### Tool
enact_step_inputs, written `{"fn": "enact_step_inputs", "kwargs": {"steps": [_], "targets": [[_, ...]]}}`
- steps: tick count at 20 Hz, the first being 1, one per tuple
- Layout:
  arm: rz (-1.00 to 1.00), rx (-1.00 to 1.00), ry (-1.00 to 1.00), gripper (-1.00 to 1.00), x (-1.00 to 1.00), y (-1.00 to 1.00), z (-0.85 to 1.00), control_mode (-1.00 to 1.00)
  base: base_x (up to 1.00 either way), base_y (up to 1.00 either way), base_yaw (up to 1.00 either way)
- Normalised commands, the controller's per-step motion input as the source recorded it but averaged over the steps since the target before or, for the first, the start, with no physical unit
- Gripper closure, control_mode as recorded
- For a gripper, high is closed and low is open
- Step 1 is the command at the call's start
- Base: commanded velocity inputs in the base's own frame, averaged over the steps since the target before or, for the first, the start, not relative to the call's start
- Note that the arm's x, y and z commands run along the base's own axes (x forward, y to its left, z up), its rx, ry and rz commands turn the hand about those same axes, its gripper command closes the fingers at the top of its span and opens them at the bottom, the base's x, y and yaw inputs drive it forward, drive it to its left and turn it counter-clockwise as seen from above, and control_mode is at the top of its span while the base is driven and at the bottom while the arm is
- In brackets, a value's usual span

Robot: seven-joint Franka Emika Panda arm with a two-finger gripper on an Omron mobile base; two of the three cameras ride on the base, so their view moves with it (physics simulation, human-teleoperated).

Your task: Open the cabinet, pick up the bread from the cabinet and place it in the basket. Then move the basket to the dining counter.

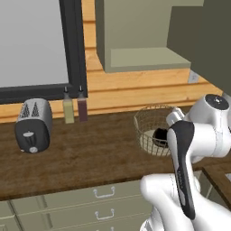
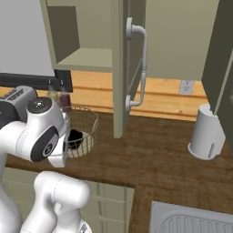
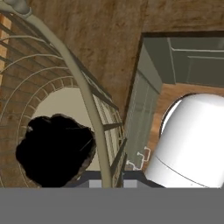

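Observation:
The wire basket (image 1: 149,122) (image 2: 87,122) is held up above the wooden worktop under the open cabinet (image 1: 140,58), whose shelf is bare. The dark bread (image 1: 160,135) (image 2: 74,136) (image 3: 54,151) lies on the basket's pale base. In the hand view my gripper (image 3: 111,183) straddles the basket's rim (image 3: 83,87), with the fingers close together on the wire. My arm hides the gripper in both base views. The cabinet door (image 2: 119,68) with its silver handle (image 2: 143,63) hangs open just right of the basket. The dining counter is out of view.
A toaster (image 1: 34,124) and two bottles (image 1: 68,108) stand at the back left of the worktop. To the right is a white cylinder (image 2: 207,132), with a sink (image 2: 195,220) at the front right. Pale drawers (image 1: 103,194) lie below the worktop's edge.

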Motion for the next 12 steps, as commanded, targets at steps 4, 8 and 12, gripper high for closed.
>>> {"fn": "enact_step_inputs", "kwargs": {"steps": [4, 8, 12], "targets": [[0.00, 0.00, 0.00, 1.00, 0.00, 0.00, 0.00, 1.00, -0.71, 0.56, 0.04], [0.00, 0.00, 0.00, 1.00, 0.00, 0.00, 0.00, 1.00, -0.55, 0.94, 0.20], [0.00, 0.00, 0.00, 1.00, 0.00, 0.00, 0.00, 1.00, -0.39, 1.00, 0.45]]}}
